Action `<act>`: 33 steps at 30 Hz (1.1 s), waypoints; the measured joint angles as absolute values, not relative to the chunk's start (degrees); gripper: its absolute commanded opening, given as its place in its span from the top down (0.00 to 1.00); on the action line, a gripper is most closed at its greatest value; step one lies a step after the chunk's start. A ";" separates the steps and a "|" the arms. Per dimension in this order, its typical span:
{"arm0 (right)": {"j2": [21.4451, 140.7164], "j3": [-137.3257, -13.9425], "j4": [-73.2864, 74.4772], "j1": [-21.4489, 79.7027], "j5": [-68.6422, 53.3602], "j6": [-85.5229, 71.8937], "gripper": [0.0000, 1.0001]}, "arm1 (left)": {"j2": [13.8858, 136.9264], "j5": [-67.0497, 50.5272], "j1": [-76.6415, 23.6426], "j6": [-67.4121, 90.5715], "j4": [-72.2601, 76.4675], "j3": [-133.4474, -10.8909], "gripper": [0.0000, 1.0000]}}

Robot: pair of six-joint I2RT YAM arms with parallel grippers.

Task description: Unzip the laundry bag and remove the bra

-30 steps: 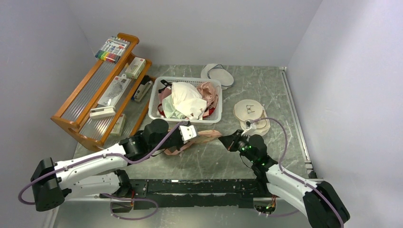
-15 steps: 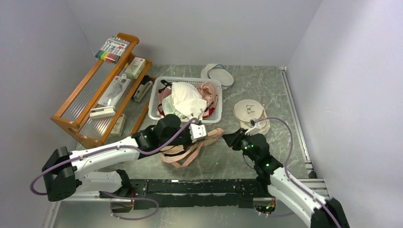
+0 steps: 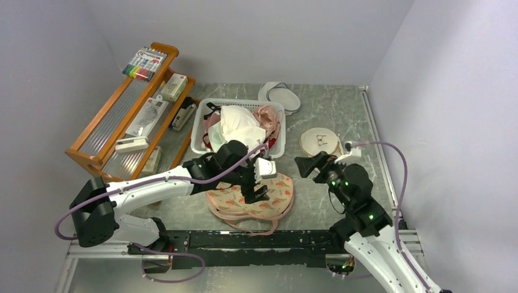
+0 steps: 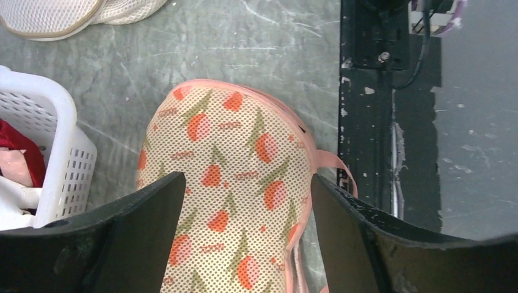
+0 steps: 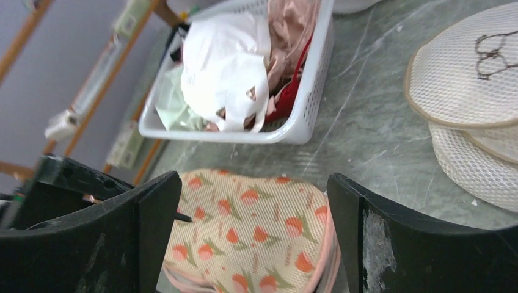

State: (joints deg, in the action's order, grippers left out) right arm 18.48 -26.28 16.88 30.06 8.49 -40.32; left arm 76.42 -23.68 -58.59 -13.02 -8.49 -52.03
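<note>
The laundry bag [image 3: 244, 201], peach-pink with orange-red flowers and pink trim, lies flat and closed on the table in front of the basket. My left gripper [image 3: 261, 182] hovers just above it, open, the flowered mesh [image 4: 232, 177] showing between its fingers and nothing held. My right gripper [image 3: 309, 165] hangs open to the right of the bag and raised off the table; its wrist view looks down on the laundry bag [image 5: 256, 232] between its spread fingers. The bra is hidden.
A white basket [image 3: 198, 131] of white, pink and red garments stands behind the bag. Round white mesh pouches [image 3: 321, 143] lie at the right, another [image 3: 281, 96] at the back. A wooden rack [image 3: 122, 116] fills the left. The black rail [image 4: 366, 91] runs along the near edge.
Both grippers were shut on the bag, holding it stretched between them; both have opened and let go. The bag has dropped flat. The left gripper moved right, the right gripper rose and drew back.
</note>
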 measured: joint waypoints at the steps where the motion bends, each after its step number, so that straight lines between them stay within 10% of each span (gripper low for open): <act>1: 20.75 -27.59 17.30 30.06 7.07 -38.79 0.09 | 76.07 -24.23 -58.41 -12.88 -8.71 -52.03 0.14; 15: 47.35 -33.32 20.08 34.61 -13.54 -26.26 0.09 | 48.12 5.74 -50.65 -8.49 2.61 -41.06 0.13; 33: 81.25 -50.15 31.64 71.40 16.75 -22.57 0.20 | 40.25 31.92 -49.15 -8.32 8.97 -37.01 0.19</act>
State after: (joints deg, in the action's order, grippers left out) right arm 81.25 -50.15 31.64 71.40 16.75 -22.57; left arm 40.25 31.92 -49.15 -8.32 8.97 -37.01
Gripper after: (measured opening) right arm 0.802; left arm 0.814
